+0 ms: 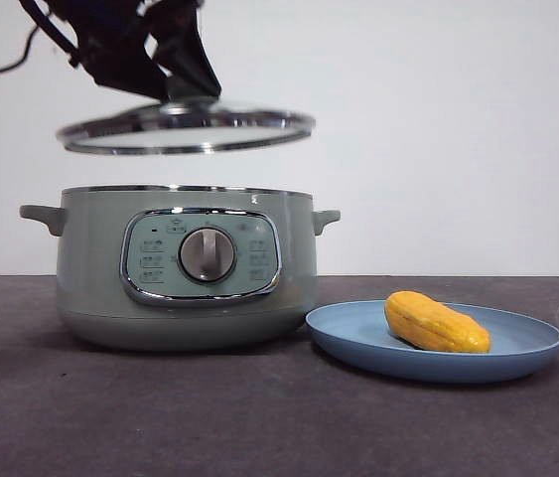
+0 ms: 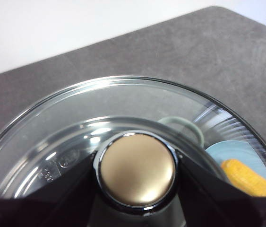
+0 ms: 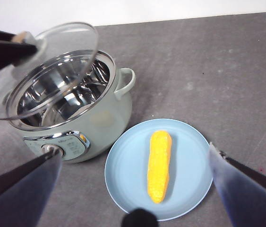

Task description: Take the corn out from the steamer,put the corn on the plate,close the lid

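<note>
The left end effector (image 2: 136, 177) clamps the knob of the lid (image 1: 186, 130), which hangs tilted above the steamer (image 1: 185, 266). Uneven lowering may catch the rim. The corn (image 1: 436, 323) lies on the plate (image 1: 527, 350). The right end effector (image 3: 137, 189) hovers spread apart.

Probably a lab test bench: bare dark grey tabletop (image 1: 259, 417) against a blank white wall (image 1: 438, 129).
</note>
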